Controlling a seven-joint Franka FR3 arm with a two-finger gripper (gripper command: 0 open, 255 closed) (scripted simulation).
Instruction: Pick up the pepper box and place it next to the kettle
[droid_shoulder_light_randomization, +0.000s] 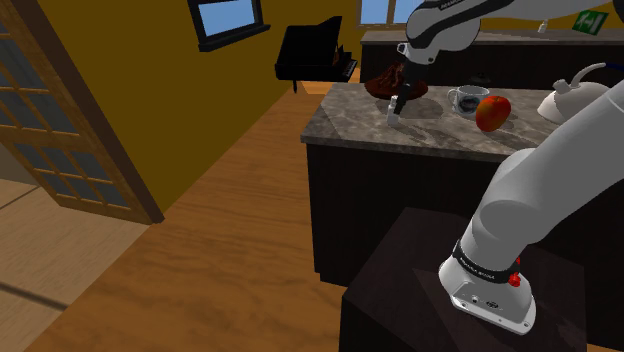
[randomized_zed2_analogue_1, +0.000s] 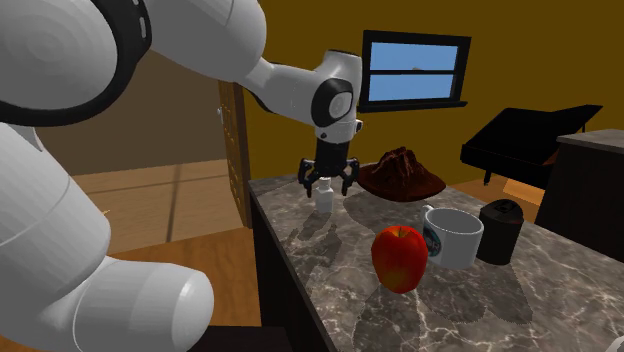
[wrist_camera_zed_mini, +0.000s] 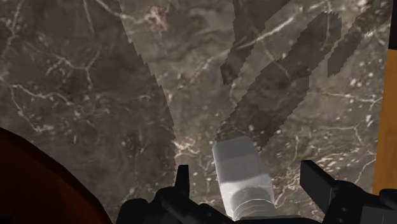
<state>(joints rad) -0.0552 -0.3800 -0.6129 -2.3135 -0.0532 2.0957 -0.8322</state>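
I see my gripper (wrist_camera_zed_mini: 249, 177) spread wide, with the pale grey, blocky pepper box (wrist_camera_zed_mini: 238, 167), ribbed at one end, between the fingers and untouched. It stands on the veined brown marble counter (wrist_camera_zed_mini: 95, 95). Farther along sits the smooth white domed kettle (droid_shoulder_light_randomization: 572, 100).

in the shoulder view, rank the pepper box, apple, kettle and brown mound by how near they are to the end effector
1. pepper box, right under the open end effector
2. brown mound, just beyond it
3. apple, toward the view's right
4. kettle, far right of the counter
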